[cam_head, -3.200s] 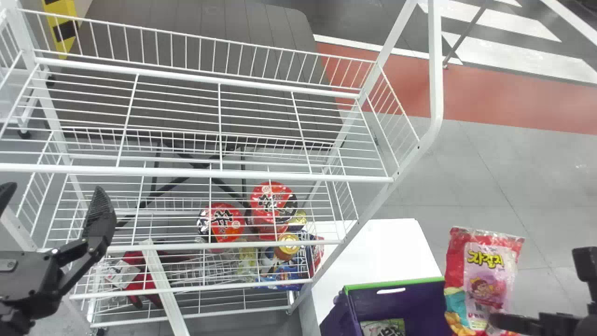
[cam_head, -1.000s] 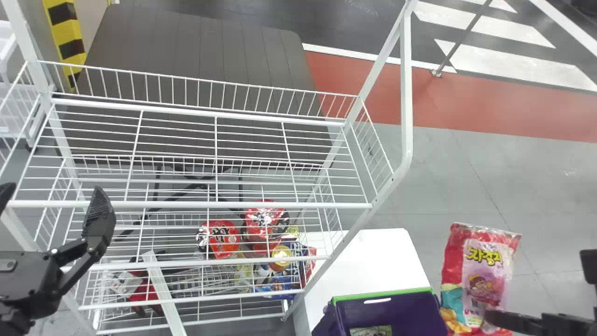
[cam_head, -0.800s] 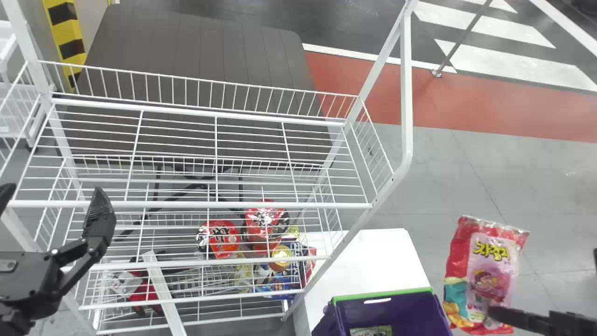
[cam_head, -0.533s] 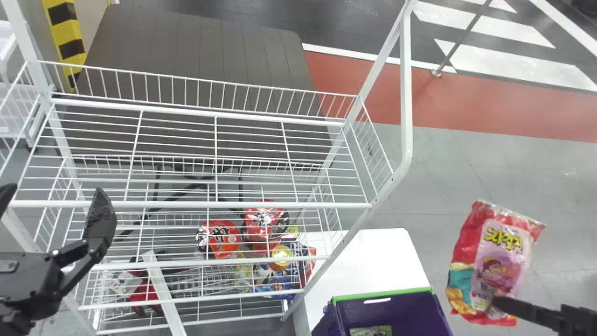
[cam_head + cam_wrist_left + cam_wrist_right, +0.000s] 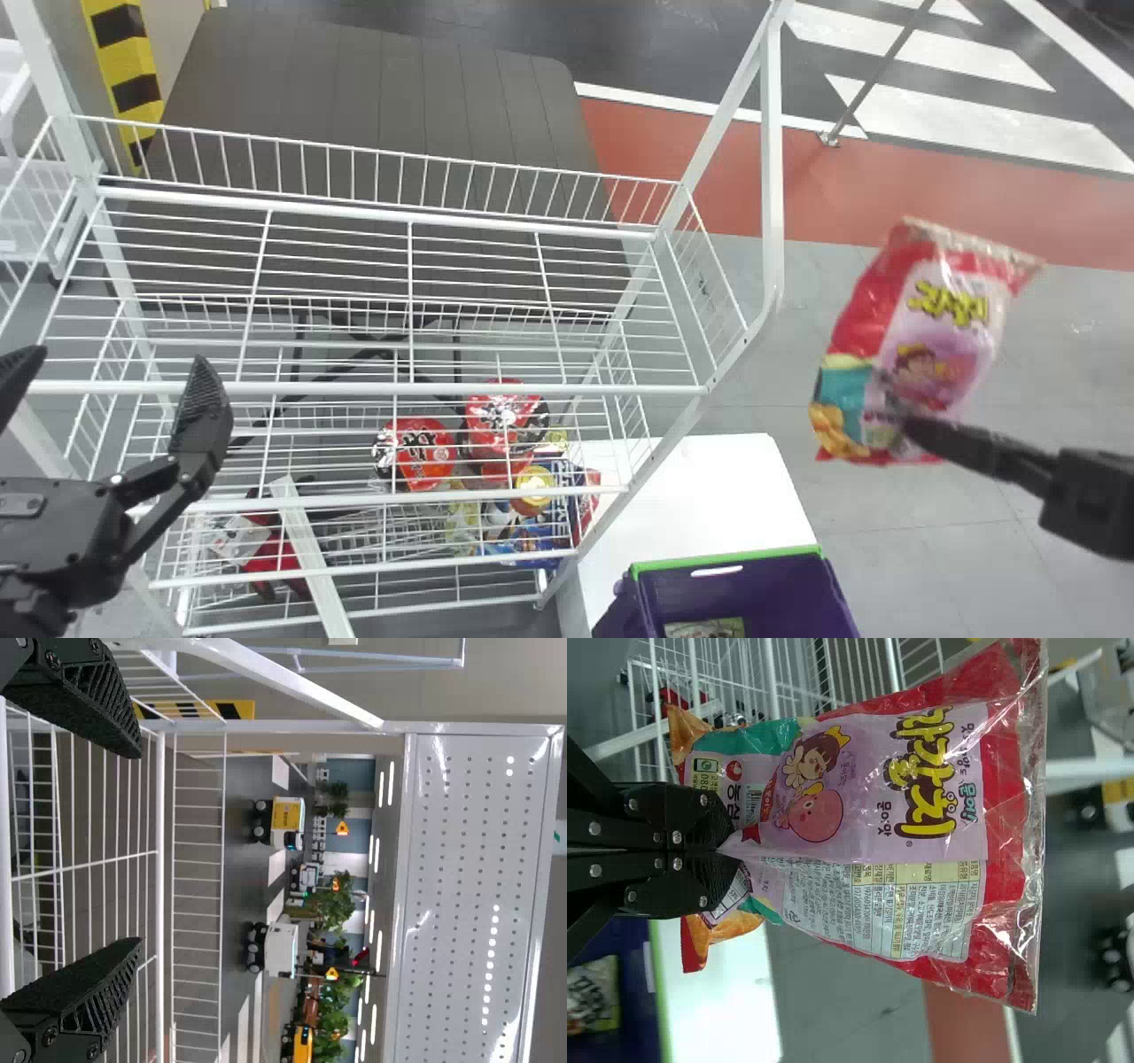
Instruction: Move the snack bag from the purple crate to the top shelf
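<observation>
My right gripper (image 5: 912, 430) holds the red and pink snack bag (image 5: 930, 337) by its lower part, right of the rack in the head view. In the right wrist view the right gripper (image 5: 726, 848) is shut on the pinched bottom of the snack bag (image 5: 912, 806). The purple crate (image 5: 735, 589) with a green rim is at the bottom, below and left of the bag. My left gripper (image 5: 111, 381) stands open at the rack's left front; in the left wrist view the left gripper (image 5: 133, 846) has nothing between its fingers. The rack's upper wire shelf (image 5: 390, 283) spans the left half.
Red-lidded cups (image 5: 416, 454) and other packs (image 5: 532, 532) lie on lower wire levels. A white surface (image 5: 709, 496) adjoins the rack beside the crate. The rack's white side post (image 5: 772, 177) stands between the shelf and the bag. Another pack (image 5: 704, 628) is inside the crate.
The right gripper has risen with the bag, which moved up in the head view and tilted. Earlier, the rack and crate shifted within the view. The left gripper has risen.
</observation>
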`<state>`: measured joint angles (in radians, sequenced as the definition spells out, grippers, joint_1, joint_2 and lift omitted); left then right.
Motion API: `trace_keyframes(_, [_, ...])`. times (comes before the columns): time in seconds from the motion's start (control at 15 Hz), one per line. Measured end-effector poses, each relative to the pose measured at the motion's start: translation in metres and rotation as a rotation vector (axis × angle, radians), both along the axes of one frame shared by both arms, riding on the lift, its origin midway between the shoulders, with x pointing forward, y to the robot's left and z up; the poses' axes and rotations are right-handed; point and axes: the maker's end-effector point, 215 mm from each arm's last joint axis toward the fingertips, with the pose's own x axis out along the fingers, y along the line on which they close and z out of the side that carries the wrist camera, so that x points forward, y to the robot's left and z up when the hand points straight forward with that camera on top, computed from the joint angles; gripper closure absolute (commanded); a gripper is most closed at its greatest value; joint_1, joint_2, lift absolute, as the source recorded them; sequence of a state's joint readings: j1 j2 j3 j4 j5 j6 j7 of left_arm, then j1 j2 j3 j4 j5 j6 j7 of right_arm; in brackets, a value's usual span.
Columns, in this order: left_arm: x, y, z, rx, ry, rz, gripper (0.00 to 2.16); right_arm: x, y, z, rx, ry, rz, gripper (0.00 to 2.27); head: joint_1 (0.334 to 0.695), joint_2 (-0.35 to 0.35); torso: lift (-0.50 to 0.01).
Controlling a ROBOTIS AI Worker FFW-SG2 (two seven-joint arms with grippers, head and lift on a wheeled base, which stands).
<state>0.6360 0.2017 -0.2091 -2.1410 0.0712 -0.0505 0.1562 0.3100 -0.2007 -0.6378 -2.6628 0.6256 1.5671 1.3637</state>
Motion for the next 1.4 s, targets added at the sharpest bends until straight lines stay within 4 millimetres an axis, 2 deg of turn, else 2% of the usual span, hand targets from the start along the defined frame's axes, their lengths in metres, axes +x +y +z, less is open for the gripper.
trace_keyframes(0.13, [-0.001,-0.003,0.002,0.001,-0.003,-0.004,0.06,0.018,0.025,0.015,-0.027,-0.041,0.062,2.01,0.695,-0.35,0.002])
trace_keyframes(0.27, [-0.001,-0.004,0.001,0.003,-0.002,-0.006,0.06,0.032,0.046,0.022,-0.034,-0.065,0.108,2.01,0.695,-0.35,0.002])
trace_keyframes(0.47, [-0.002,-0.004,0.0,0.003,0.001,-0.006,0.06,0.051,0.085,0.024,-0.005,-0.093,0.172,2.01,0.695,-0.288,0.002])
trace_keyframes(0.53, [-0.002,-0.005,0.0,0.003,0.003,-0.006,0.06,0.058,0.103,0.023,0.017,-0.098,0.199,2.01,0.695,-0.265,0.002])
trace_keyframes(0.73, [-0.002,-0.005,-0.004,0.002,0.009,-0.006,0.06,0.076,0.154,0.013,0.079,-0.094,0.278,2.01,0.695,-0.18,0.002])
trace_keyframes(1.07, [0.001,-0.005,-0.015,0.002,0.023,-0.003,0.06,0.117,0.215,-0.019,0.057,-0.036,0.292,2.01,0.695,-0.085,0.002])
trace_keyframes(1.2, [0.003,-0.004,-0.018,0.001,0.026,-0.002,0.06,0.136,0.235,-0.03,0.026,-0.014,0.293,2.01,0.695,-0.06,0.002])
trace_keyframes(1.4, [0.006,-0.003,-0.023,0.002,0.032,0.0,0.06,0.163,0.251,-0.038,-0.011,0.005,0.294,2.01,0.695,-0.029,0.002])
